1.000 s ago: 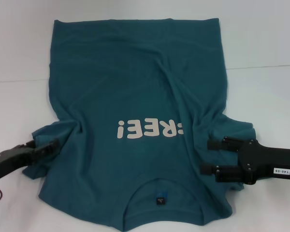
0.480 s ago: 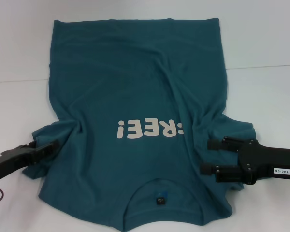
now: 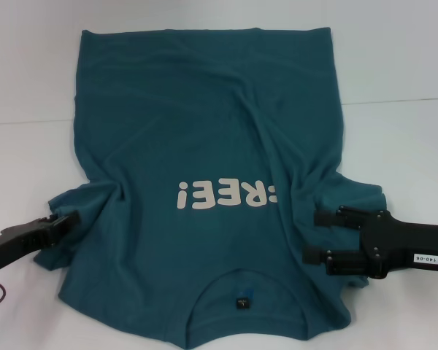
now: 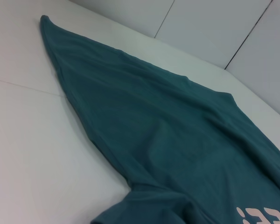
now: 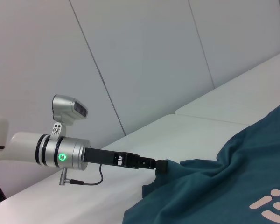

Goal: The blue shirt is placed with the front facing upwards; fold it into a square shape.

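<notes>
From the head camera I see the large dark teal-blue cotton T-shirt [image 3: 204, 168] lying front up on the white table [image 3: 394, 65], its hem at the far edge and its collar nearest the robot, so the cream block lettering [image 3: 226, 195] reads upside down to me. A small dark neck label [image 3: 241, 299] sits just inside the collar. The body of the shirt is fairly flat, though creases run diagonally from the middle toward the right sleeve, and both sleeves are bunched rather than spread.

My left gripper [image 3: 58, 222] is low on the table at the left sleeve, its dark tip touching the rumpled cloth there (the other arm's wrist camera shows that tip [image 5: 161, 166] right at the lifted sleeve edge). I cannot tell whether its fingers are parted or closed on fabric.

My right gripper [image 3: 317, 236] lies over the right sleeve, its two black fingers [image 3: 328, 218] spread apart with teal cloth visible between them, gripping nothing.

The left wrist camera shows the shirt's side edge [image 4: 84, 116] running away over the table to a far hem corner.
</notes>
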Available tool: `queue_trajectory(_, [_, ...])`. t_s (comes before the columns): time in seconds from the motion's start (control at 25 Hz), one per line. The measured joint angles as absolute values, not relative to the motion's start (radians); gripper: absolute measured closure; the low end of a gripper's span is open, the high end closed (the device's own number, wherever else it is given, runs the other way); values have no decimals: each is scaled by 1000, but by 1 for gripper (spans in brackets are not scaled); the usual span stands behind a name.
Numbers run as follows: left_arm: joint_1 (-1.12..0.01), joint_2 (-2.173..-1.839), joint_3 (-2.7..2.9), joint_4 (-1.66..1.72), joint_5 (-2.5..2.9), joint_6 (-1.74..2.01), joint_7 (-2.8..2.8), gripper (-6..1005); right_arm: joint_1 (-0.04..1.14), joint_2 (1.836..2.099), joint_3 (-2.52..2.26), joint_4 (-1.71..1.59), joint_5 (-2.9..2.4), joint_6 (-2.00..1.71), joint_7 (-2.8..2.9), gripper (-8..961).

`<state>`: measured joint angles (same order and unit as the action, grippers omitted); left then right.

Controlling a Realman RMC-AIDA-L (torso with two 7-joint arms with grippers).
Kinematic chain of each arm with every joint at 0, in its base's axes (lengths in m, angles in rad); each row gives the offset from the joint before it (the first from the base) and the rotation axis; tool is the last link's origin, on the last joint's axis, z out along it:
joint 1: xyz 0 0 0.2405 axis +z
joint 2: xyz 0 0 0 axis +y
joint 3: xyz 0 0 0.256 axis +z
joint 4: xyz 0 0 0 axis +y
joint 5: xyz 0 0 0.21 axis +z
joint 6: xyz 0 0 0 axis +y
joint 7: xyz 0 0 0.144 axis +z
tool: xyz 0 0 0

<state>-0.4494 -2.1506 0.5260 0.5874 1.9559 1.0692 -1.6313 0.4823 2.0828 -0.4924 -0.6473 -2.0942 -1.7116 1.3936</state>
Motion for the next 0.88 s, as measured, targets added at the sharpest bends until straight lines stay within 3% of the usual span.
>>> queue_trajectory(0.36, [-453,-2151,526,588,1956,1068,-1632,901,480,2083,-492,-647,-2092,-1712,1393,74])
queue_trajectory(0.88, [-457,-2138,519,605,1956,1061,-1633,999,481,2083,-491,-622,-2056,-1693,1392,79])
